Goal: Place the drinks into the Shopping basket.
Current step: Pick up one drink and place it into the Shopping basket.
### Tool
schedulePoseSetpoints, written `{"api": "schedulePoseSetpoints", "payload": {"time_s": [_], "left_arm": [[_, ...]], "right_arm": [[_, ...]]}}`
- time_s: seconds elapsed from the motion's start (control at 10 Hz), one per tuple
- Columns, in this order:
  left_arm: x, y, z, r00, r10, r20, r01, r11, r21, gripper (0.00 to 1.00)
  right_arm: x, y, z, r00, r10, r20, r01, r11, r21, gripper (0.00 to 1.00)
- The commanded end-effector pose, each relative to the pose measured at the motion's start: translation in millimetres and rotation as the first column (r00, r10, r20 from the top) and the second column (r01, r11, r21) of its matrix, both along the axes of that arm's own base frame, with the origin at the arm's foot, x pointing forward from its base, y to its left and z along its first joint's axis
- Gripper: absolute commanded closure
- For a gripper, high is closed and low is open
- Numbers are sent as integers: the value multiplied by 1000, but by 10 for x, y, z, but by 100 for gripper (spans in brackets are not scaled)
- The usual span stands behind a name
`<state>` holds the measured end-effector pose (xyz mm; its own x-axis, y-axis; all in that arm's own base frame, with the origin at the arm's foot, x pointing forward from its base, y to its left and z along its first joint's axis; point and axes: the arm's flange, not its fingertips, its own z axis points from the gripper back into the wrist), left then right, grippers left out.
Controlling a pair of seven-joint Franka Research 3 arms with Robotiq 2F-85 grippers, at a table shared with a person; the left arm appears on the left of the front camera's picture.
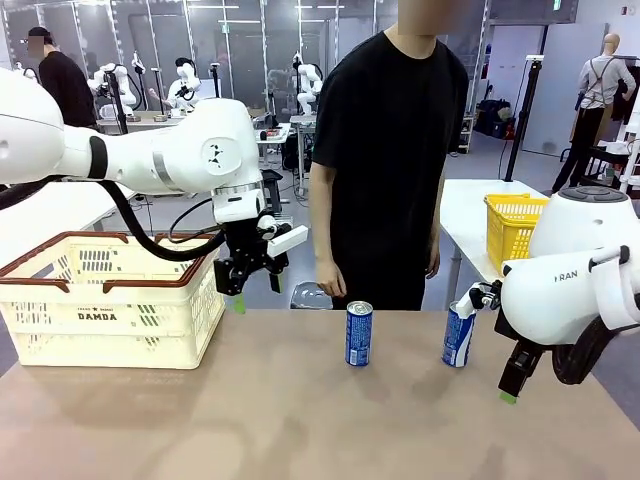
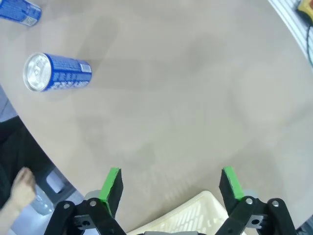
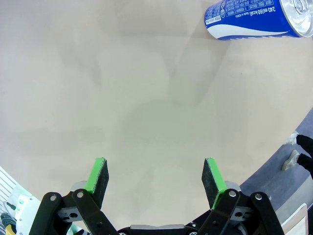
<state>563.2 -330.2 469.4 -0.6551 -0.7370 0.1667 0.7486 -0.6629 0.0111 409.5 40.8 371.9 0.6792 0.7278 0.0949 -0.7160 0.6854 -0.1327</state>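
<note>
Two blue drink cans with white markings stand upright on the table, one in the middle [image 1: 359, 333] and one to its right [image 1: 459, 335]. The cream Shopping basket [image 1: 110, 300] marked "DAMDA" sits at the table's left. My left gripper [image 1: 258, 292] hangs open and empty just past the basket's right edge, well above the table. The left wrist view shows its fingers [image 2: 171, 183] wide apart, the basket's corner [image 2: 195, 215] below and both cans [image 2: 56, 72] [image 2: 19, 11] farther off. My right gripper [image 1: 513, 388] is open and empty, low beside the right can [image 3: 259, 18], fingers [image 3: 155, 178] spread over bare table.
A person in black stands at the far edge, one hand [image 1: 330, 280] hanging near the table. A yellow mesh basket [image 1: 515, 225] sits on another table behind the right arm. The table's near half is bare.
</note>
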Motion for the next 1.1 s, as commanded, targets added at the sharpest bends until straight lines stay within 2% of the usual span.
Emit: {"api": "schedulePoseSetpoints", "payload": {"time_s": [0.0,0.2,0.4,0.8,1.0], "left_arm": [[128,-340,45,998,-42,41,43,999,-9,0],[297,-791,96,993,-93,69,95,995,-21,0],[500,-1270,99,989,-113,91,111,993,32,0],[726,-1775,34,982,-176,74,173,984,43,0],[812,-1894,-60,976,-195,96,193,981,31,0]], "right_arm": [[-3,-4,6,1000,-1,-1,1,1000,-3,4],[-3,-4,6,1000,-1,-1,1,1000,-3,4],[-3,-4,6,1000,-1,-1,1,1000,-3,4],[-3,-4,6,1000,-1,-1,1,1000,-3,4],[-3,-4,6,1000,-1,-1,1,1000,-3,4]]}}
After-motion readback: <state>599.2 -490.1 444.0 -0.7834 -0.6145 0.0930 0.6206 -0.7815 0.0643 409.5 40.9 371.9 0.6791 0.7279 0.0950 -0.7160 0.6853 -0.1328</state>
